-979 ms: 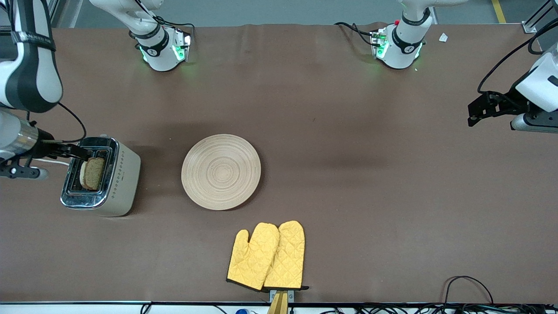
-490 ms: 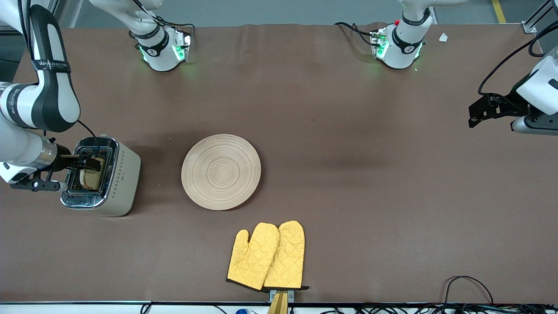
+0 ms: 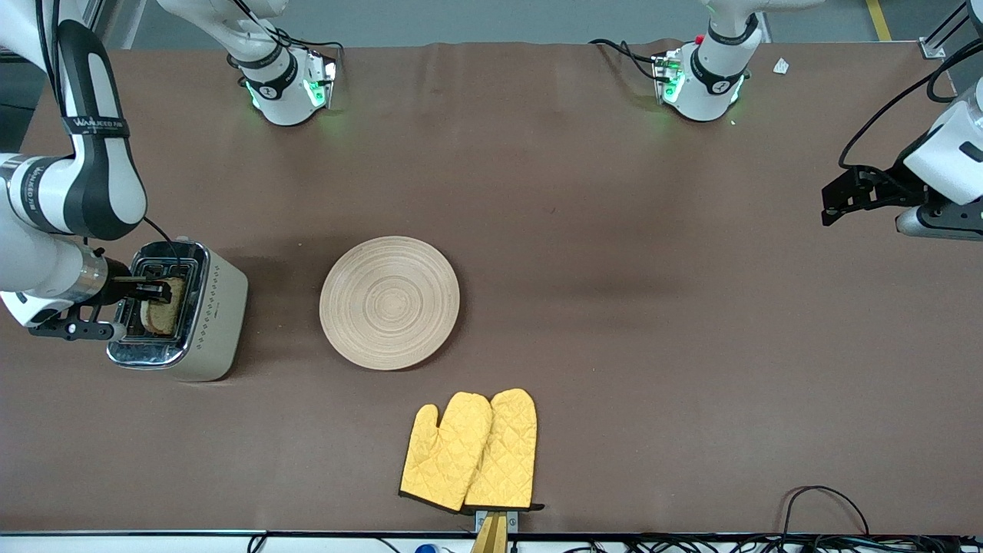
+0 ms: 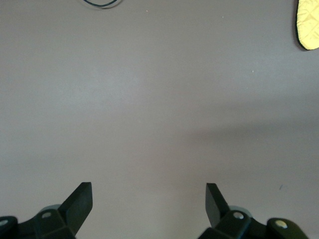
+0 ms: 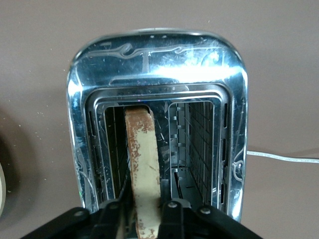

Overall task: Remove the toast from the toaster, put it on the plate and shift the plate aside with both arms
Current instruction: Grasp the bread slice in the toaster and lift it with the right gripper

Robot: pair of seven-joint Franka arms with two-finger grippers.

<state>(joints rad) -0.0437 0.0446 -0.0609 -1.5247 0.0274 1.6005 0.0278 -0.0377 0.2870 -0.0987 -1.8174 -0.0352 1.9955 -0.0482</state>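
Note:
The toast (image 3: 163, 309) stands upright in a slot of the steel toaster (image 3: 211, 319) at the right arm's end of the table. My right gripper (image 3: 157, 290) is over that slot with one finger at each face of the slice. In the right wrist view the toast (image 5: 142, 154) shows edge-on between the fingers of the right gripper (image 5: 144, 211), which are closing on it. The round light-wood plate (image 3: 389, 302) lies bare on the table beside the toaster. My left gripper (image 3: 833, 201) waits open and empty over the left arm's end of the table; its own view (image 4: 149, 196) shows mostly brown cloth under it.
Two yellow oven mitts (image 3: 470, 452) lie near the front edge, nearer to the camera than the plate; one tip shows in the left wrist view (image 4: 308, 25). The toaster's second slot (image 5: 192, 149) is empty. A white cord (image 5: 279, 157) runs from the toaster. Cables lie along the front edge.
My right gripper has come in from the toaster's edge and down over the slot, and its fingers now flank the toast. The left arm has shifted very slightly.

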